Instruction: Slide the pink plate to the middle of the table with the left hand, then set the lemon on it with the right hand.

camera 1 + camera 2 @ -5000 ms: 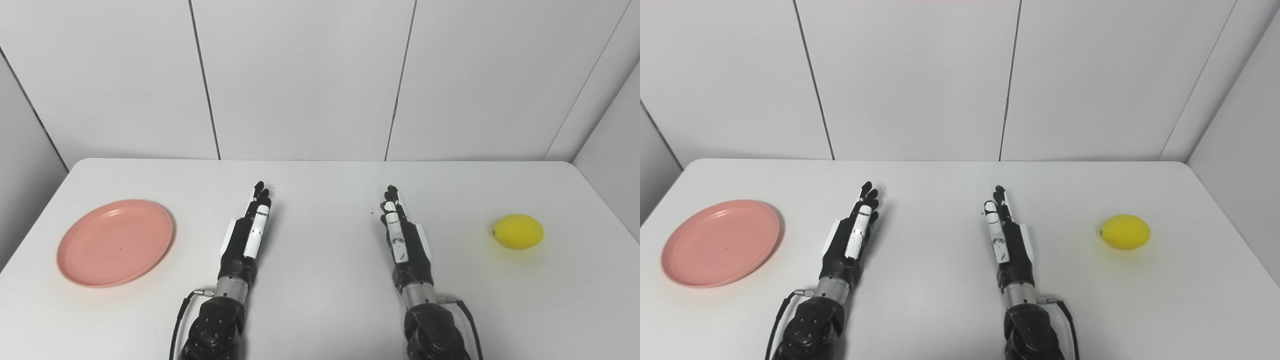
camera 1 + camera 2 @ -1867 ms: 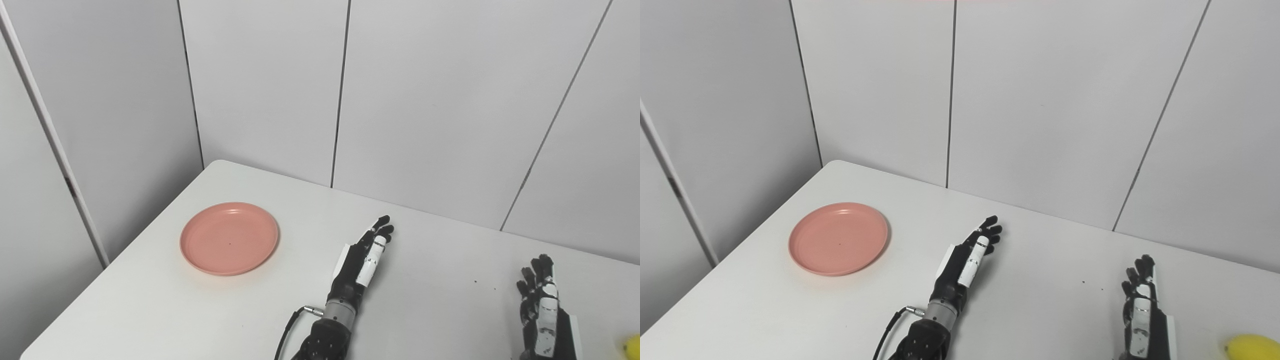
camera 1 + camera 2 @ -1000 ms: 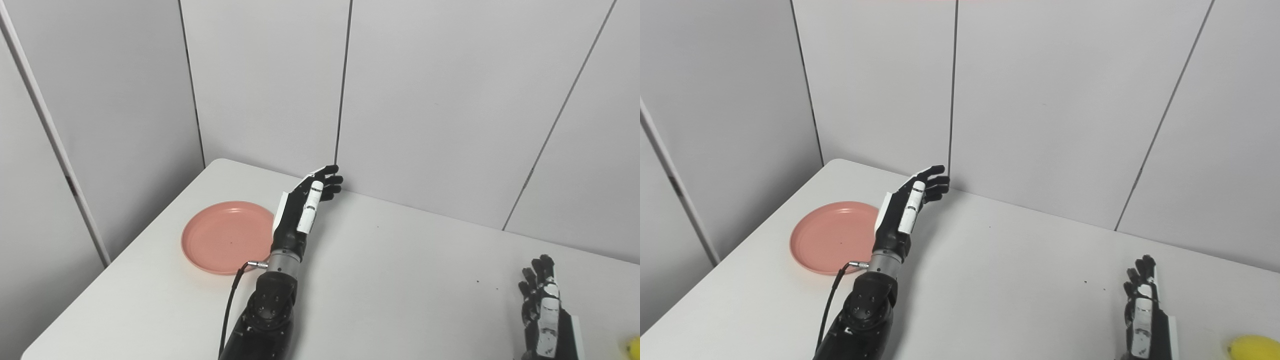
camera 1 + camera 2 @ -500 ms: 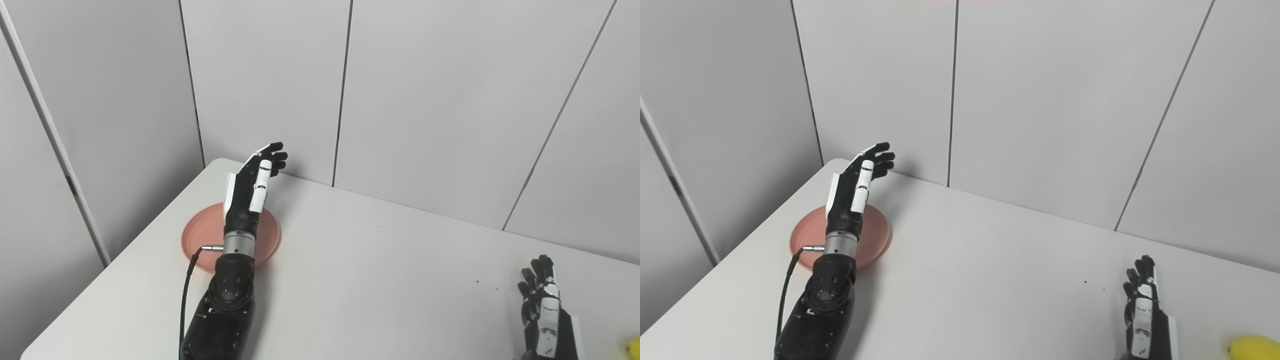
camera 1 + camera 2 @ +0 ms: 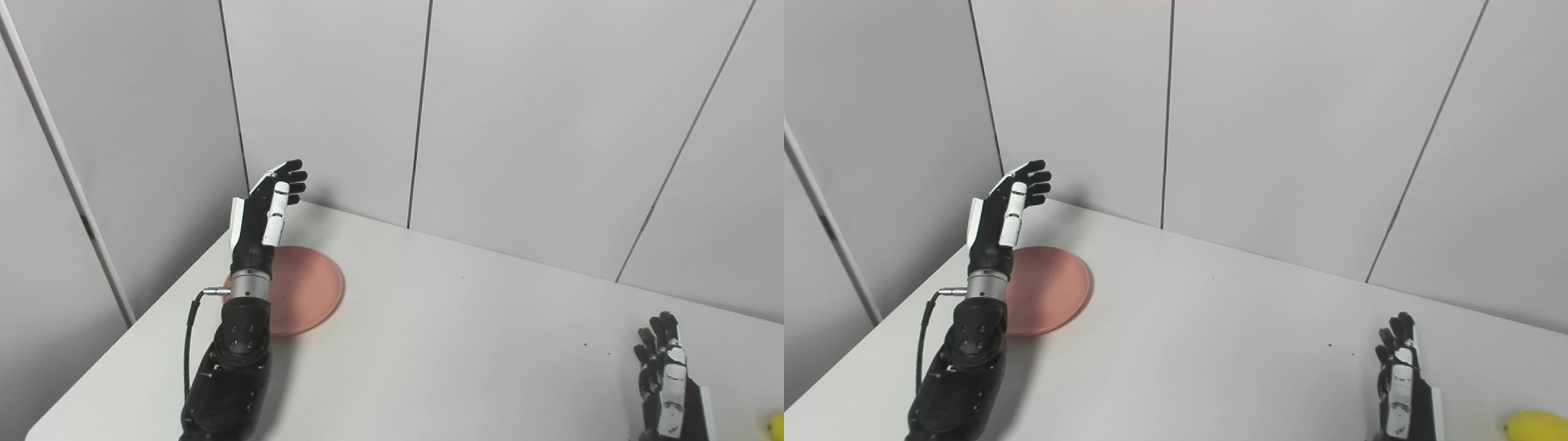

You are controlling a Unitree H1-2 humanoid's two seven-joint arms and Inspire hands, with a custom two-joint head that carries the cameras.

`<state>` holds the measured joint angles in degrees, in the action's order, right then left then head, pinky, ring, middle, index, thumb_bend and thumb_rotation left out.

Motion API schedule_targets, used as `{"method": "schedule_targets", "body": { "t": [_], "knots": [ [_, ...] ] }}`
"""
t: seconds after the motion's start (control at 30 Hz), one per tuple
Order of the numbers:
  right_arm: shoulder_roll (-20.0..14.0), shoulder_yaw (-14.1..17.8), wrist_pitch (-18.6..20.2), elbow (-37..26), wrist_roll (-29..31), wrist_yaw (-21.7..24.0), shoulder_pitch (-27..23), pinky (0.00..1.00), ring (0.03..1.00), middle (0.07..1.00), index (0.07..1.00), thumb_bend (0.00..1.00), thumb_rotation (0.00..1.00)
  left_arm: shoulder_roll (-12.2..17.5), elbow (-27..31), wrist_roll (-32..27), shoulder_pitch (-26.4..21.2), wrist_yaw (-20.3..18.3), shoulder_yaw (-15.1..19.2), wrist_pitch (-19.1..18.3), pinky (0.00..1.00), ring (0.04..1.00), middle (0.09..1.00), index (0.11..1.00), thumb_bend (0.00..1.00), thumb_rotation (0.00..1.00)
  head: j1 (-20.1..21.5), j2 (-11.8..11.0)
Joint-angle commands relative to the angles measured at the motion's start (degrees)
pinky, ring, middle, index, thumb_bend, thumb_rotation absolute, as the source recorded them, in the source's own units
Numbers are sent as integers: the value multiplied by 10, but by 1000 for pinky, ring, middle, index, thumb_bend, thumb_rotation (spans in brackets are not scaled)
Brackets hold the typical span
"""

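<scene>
The pink plate [image 5: 303, 293] lies flat near the table's far left corner; my left forearm hides its left part. My left hand [image 5: 264, 214] is raised above the plate's far left side, open, fingers stretched toward the wall, holding nothing. My right hand [image 5: 1399, 383] rests open on the table at the bottom right, fingers pointing away from me. The yellow lemon [image 5: 1535, 425] sits at the bottom right edge of the picture, just right of that hand, partly cut off.
The white table [image 5: 465, 343] has its left edge and far corner close to the plate. Grey wall panels [image 5: 520, 122] stand right behind the table. A few small dark specks [image 5: 1329, 346] lie near the right hand.
My left arm has swung further left and now crosses the plate's left side, with the hand raised beyond the plate. The plate, the right hand and the lemon have stayed put.
</scene>
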<state>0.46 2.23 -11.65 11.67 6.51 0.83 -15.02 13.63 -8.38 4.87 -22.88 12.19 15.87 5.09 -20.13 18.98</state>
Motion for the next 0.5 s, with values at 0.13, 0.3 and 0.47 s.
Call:
{"method": "schedule_targets", "body": {
  "t": [0.13, 0.3, 0.47],
  "knots": [
    [-4, 5, -6, 18, 7, 7, 7, 989, 974, 980, 979, 621, 1000, 32, 11, -8, -4, 0, 19, -8, 705, 718, 729, 728, 443, 1000, -3, 1],
    [-6, 2, -4, 15, 6, 9, 8, 991, 976, 984, 985, 624, 1000, 49, 29, -11, 12, -9, 22, -36, 711, 730, 734, 735, 393, 1000, -6, 2],
    [-5, 2, 1, 11, 7, 7, 9, 993, 973, 982, 983, 620, 1000, 58, 38, -23, 23, -13, 28, -64, 728, 744, 748, 747, 391, 1000, -6, 1]
  ]
}}
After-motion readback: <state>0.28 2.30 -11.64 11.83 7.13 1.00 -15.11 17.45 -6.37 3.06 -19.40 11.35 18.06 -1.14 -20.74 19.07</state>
